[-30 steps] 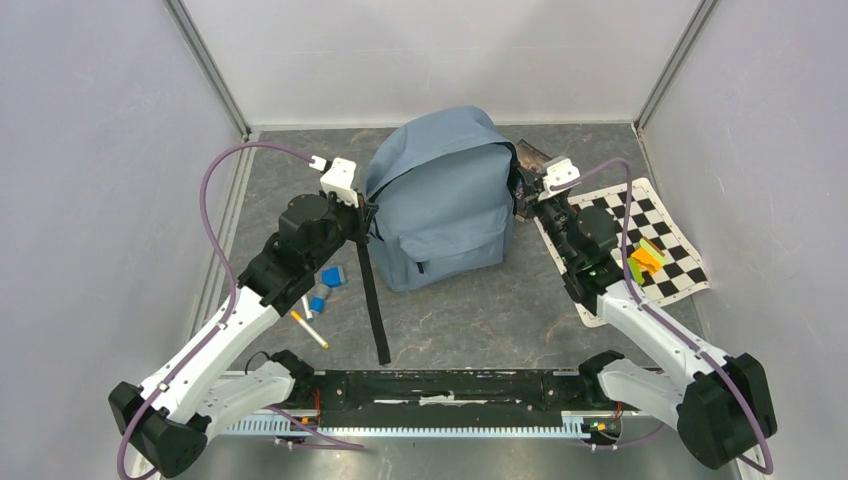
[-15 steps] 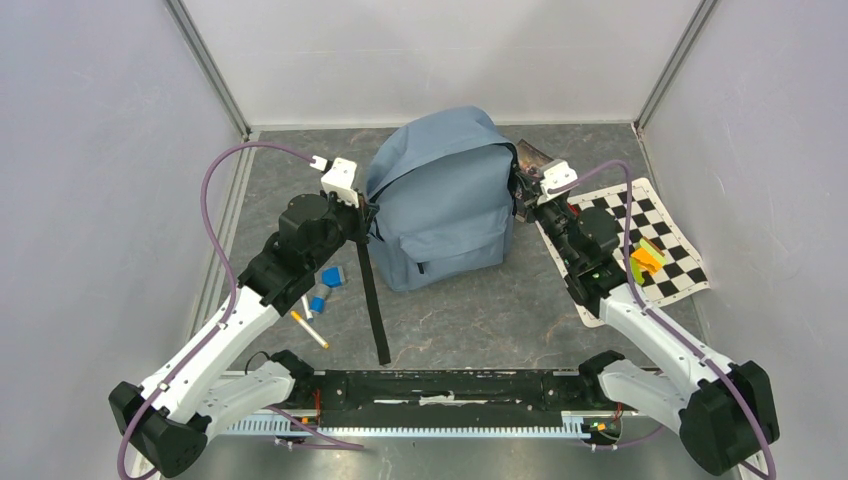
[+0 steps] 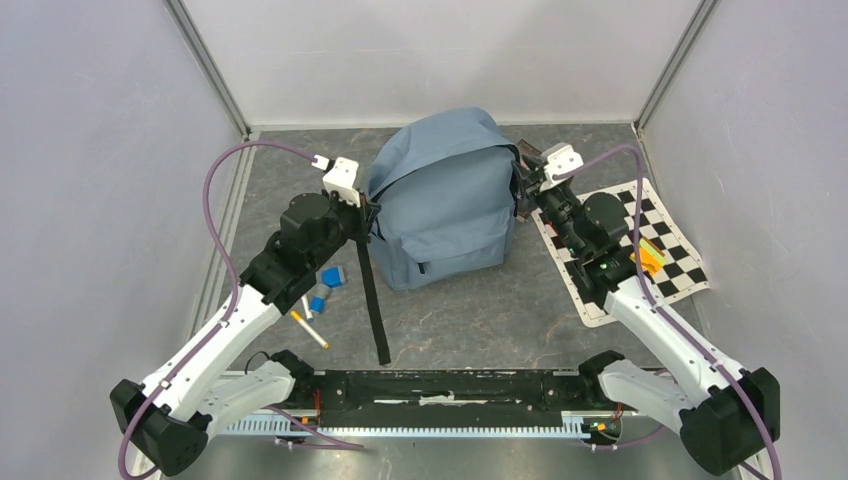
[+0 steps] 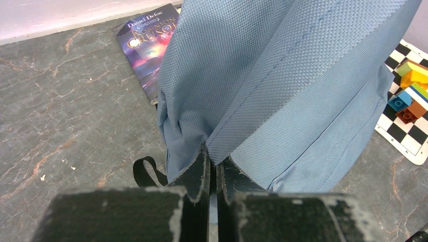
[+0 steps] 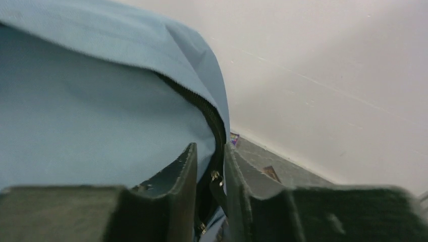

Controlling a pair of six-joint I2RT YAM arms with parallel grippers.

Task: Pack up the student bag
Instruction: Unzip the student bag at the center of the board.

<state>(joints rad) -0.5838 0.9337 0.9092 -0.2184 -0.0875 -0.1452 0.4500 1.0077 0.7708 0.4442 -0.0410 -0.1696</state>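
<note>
- One container in view: student bag (image 3: 440, 205), upright on the table (image 3: 480, 310), closer to the far edge than to the near one, front pocket turned toward the arms.
- Inside of it hidden in every view; only a dark slit along the parted zipper (image 5: 202, 108) on its right side, under the draped top flap.
- Black strap (image 3: 375, 305) trailing from the bag's left side toward the near edge.
- Left gripper (image 4: 212, 161) clamped tight on a fold of the bag's fabric at its left side.
- Right gripper (image 5: 209, 151) at the bag's right side, jaws parted by a narrow gap, zipper pull (image 5: 216, 176) in that gap; touching or not, impossible to tell.
- Flat behind the bag, by the far edge: book (image 4: 149, 45) titled Robinson Crusoe.
- By the right edge: chequered mat (image 3: 660, 225) carrying coloured bricks (image 3: 650, 258).
- Left of the strap, beside the left arm: blue blocks (image 3: 330, 277) and a pen (image 3: 310, 330).
- Against a second ago: right wrist shifted toward the far edge, elbow toward the right edge; bag, left arm and loose items unmoved.
</note>
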